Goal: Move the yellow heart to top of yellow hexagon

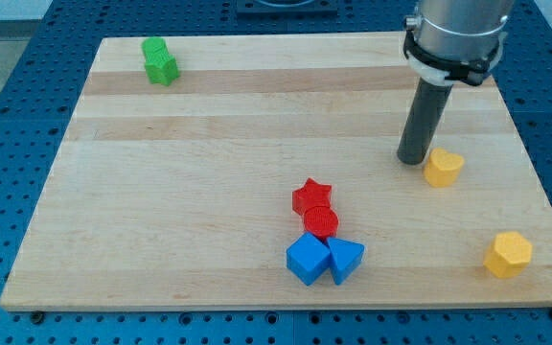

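Note:
The yellow heart [443,167] lies on the wooden board at the view's right, about mid-height. The yellow hexagon [508,254] lies below and to the right of it, near the board's lower right corner, well apart from the heart. My tip [411,159] rests on the board just left of the yellow heart, close to it or touching its left side; I cannot tell which.
A red star [312,196], a red round block [321,223], a blue cube [307,259] and a blue wedge-like block [345,259] cluster at lower centre. Two green blocks [159,61] sit together at the upper left. The board's right edge [533,163] is near the heart.

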Robot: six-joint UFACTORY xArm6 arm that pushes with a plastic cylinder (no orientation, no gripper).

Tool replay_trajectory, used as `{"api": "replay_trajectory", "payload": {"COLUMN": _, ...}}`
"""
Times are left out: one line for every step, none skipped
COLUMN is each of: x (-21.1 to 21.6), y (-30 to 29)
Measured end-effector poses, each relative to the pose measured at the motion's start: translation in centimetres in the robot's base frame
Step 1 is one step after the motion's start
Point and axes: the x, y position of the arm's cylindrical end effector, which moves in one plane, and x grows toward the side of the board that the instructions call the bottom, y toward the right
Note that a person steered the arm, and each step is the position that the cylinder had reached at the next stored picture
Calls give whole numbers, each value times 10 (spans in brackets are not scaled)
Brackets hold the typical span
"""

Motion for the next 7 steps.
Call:
{"api": "replay_trajectory", "payload": {"x": 8, "y": 19}}
{"api": "replay_trajectory", "payload": {"x": 47, "y": 39}}
{"api": "replay_trajectory", "payload": {"x": 64, "y": 43}}
{"api": "replay_trajectory", "payload": {"x": 71, "y": 44}}
{"api": "replay_trajectory", "payload": {"x": 71, "y": 44}}
{"api": "replay_trajectory", "payload": {"x": 71, "y": 22}}
{"api": "replay_trajectory", "payload": {"x": 17, "y": -45}}
